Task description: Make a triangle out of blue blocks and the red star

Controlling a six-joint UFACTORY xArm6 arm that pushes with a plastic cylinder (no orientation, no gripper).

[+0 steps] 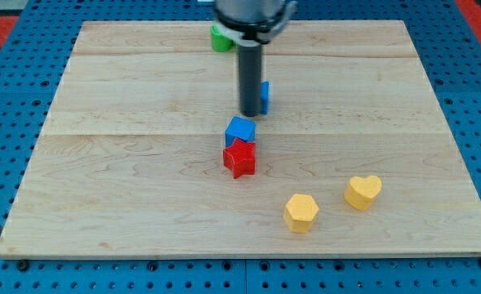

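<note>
The red star (239, 158) lies near the middle of the wooden board (126, 188). A blue cube-like block (241, 129) touches the star's top edge. A second blue block (264, 96) sits higher up, mostly hidden behind the rod, with only its right side showing. My tip (249, 113) is just left of that second blue block and a little above the first blue block.
A green block (220, 38) sits near the board's top edge, partly hidden by the arm. A yellow hexagon (301, 212) and a yellow heart (362, 191) lie at the lower right. Blue pegboard surrounds the board.
</note>
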